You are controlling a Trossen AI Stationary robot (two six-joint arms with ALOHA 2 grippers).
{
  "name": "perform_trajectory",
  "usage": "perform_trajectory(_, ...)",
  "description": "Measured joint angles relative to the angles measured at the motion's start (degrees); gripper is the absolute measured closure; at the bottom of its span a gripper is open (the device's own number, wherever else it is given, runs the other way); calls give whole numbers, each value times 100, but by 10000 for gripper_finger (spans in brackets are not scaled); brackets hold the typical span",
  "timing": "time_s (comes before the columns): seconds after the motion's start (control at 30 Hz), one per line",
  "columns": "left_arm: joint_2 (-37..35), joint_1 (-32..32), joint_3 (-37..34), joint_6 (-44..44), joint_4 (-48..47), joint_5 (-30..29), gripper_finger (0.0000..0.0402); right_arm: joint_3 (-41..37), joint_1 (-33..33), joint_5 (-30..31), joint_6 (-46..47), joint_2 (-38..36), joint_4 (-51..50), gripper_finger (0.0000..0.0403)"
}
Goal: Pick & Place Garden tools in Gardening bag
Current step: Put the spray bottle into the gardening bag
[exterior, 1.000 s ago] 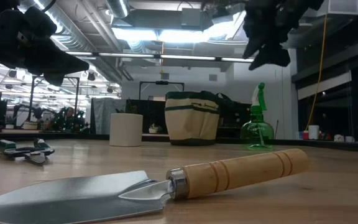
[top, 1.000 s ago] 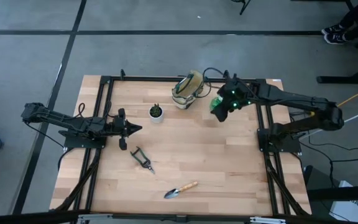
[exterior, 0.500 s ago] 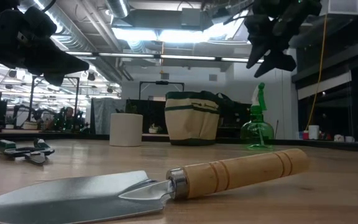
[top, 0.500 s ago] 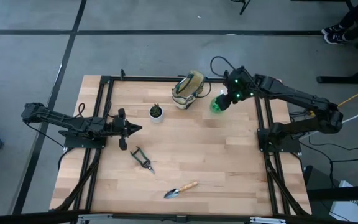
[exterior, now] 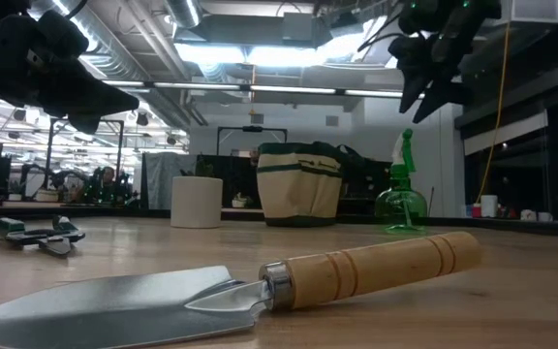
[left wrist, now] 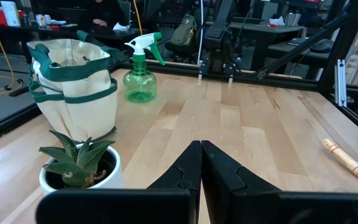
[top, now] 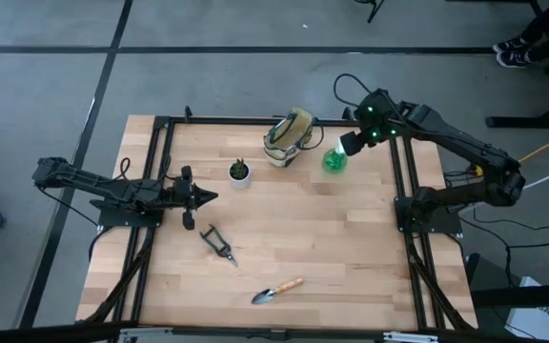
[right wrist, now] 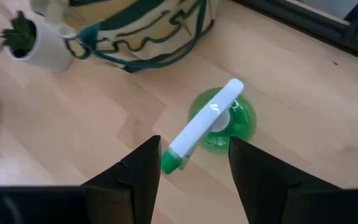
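The green spray bottle [top: 334, 160] stands upright on the table's far right, its white trigger head [right wrist: 205, 126] seen from above in the right wrist view. My right gripper [right wrist: 194, 177] hovers open above it [exterior: 436, 73], touching nothing. The tan gardening bag [top: 289, 138] stands just left of the bottle. The green-handled pruning shears [top: 217, 244] and the wooden-handled trowel [top: 276, 290] lie flat nearer the front. My left gripper [top: 201, 197] waits shut at the table's left, holding nothing.
A small plant in a white pot [top: 240, 172] stands between my left gripper and the bag. Black frame rails [top: 403, 191] run along the table's left and right sides. Bare wood lies in the table's middle.
My right gripper has swung toward the table's far right corner and tipped. It covered the spray bottle from above before; now it hangs above the bottle with the bottle in view. The fingers have stayed open. The bottle has not moved.
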Motion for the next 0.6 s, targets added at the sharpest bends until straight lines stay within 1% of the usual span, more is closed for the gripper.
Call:
perform_trajectory(0.3, -1, -1, 1, 0, 0, 0, 398, -2, -3, 90, -215, 616, 175, 213)
perform_trajectory(0.6, -1, -1, 1, 0, -1, 0, 398, -2, -3, 195, -243, 844, 257, 213)
